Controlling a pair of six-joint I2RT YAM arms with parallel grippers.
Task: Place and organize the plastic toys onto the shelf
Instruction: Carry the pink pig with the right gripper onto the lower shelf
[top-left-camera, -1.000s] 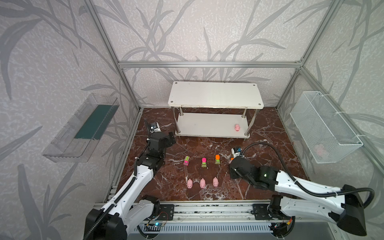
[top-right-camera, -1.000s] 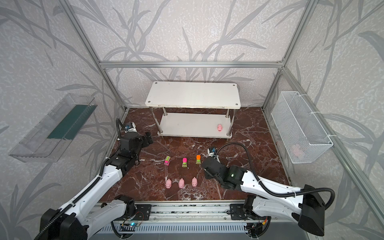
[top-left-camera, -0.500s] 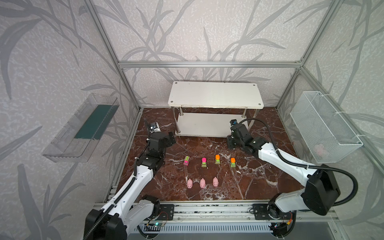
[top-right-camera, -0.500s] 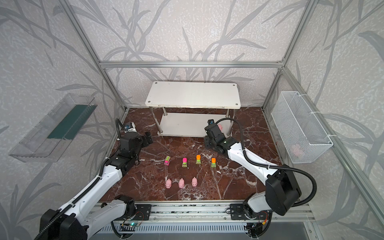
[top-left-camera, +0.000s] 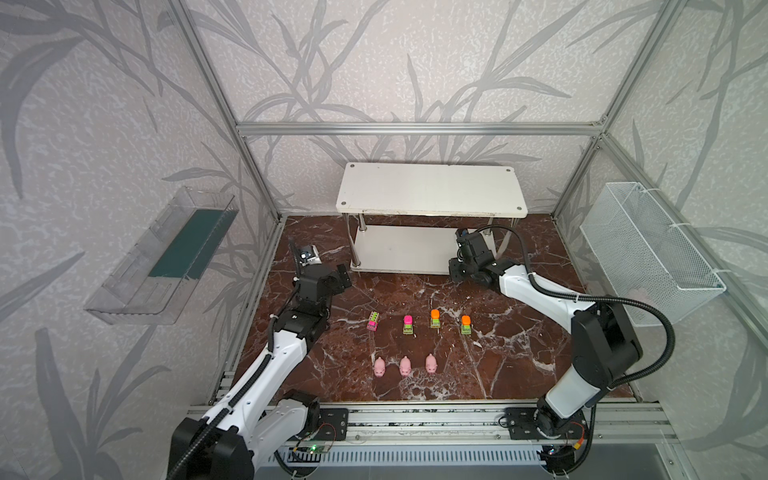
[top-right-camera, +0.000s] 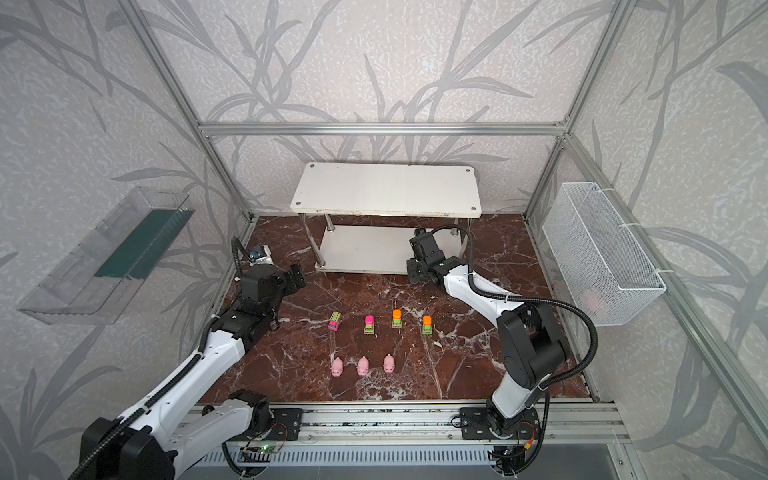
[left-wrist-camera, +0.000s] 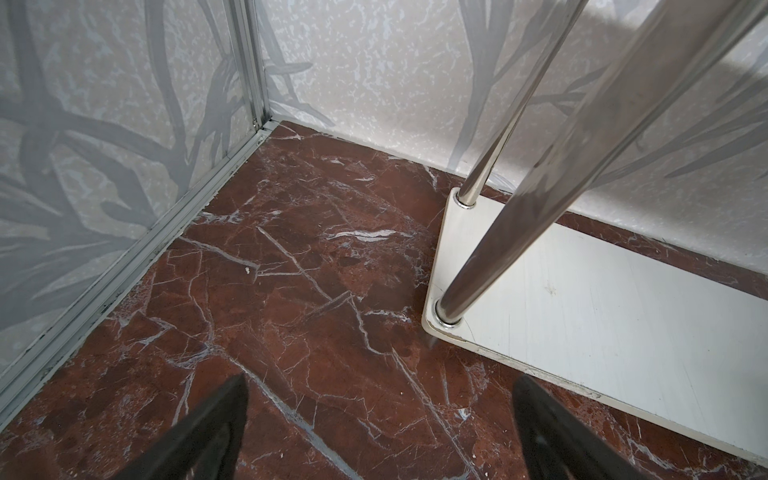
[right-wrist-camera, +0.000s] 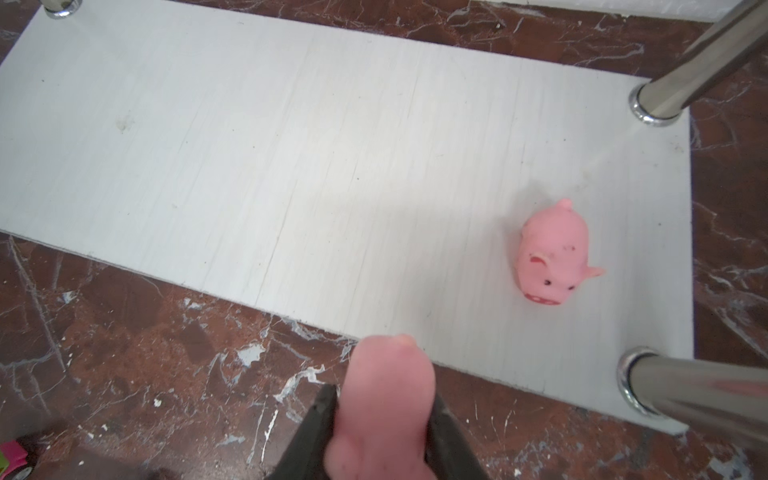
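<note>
The white two-tier shelf (top-left-camera: 432, 195) stands at the back. My right gripper (right-wrist-camera: 382, 401) is shut on a pink pig (right-wrist-camera: 386, 395), just off the front edge of the lower board (right-wrist-camera: 291, 145), near its right end (top-left-camera: 456, 269). Another pig (right-wrist-camera: 552, 257) lies on that board near its right posts; the arm hides it in both top views. On the floor stand a row of toy cars (top-left-camera: 373, 322) (top-left-camera: 408, 325) (top-left-camera: 434, 319) (top-left-camera: 466, 325) and three pigs (top-left-camera: 379, 368) (top-left-camera: 405, 365) (top-left-camera: 431, 363). My left gripper (left-wrist-camera: 380, 380) is open and empty, near the shelf's left front post (left-wrist-camera: 478, 270).
A clear plastic tray (top-left-camera: 166, 253) hangs on the left wall. A white wire basket (top-left-camera: 648, 245) on the right wall holds something pink (top-left-camera: 638, 294). Chrome posts (right-wrist-camera: 685, 83) stand at the lower board's corners. Metal frame rails run along the floor's edges.
My right arm has swung from the floor beside the cars up to the shelf's front right corner, holding a pig. A fourth car now shows in the row. The left arm has not moved.
</note>
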